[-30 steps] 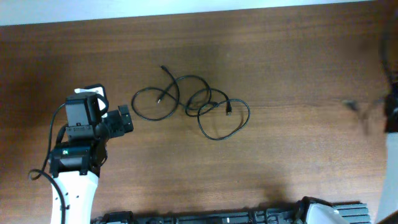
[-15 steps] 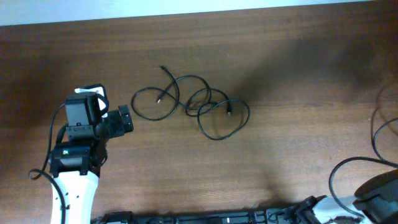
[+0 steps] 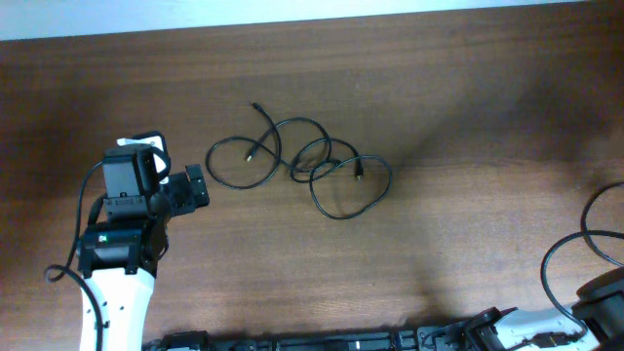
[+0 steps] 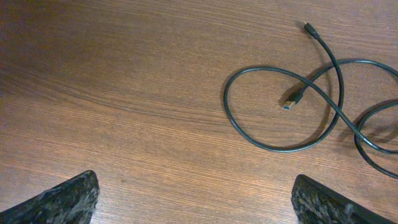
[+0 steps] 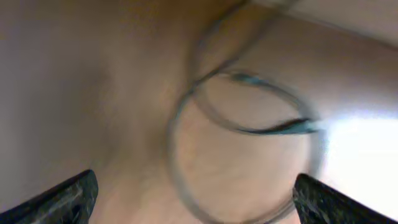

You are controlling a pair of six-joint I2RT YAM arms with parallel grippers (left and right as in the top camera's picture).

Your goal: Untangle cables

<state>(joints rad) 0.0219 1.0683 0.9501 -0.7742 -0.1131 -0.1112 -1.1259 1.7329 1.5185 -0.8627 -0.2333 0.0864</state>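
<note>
Left fingers [image 4: 65,202] spread wide before the tangled cables [image 4: 293,99]; right fingers [image 5: 62,200] seemingly apart, view blurred.

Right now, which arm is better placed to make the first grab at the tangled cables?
Left. The left gripper is open beside the nearest loop of the cables, which shows in its wrist view. The right arm sits at the right edge of the table, far from them, its wrist view blurred.

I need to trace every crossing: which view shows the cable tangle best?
Overhead: the whole tangle lies in frame, loops and plugs included. Left wrist shows only one whole loop, sharp, and part of another cut off at the right edge. Right wrist is too blurred to tell.
</note>
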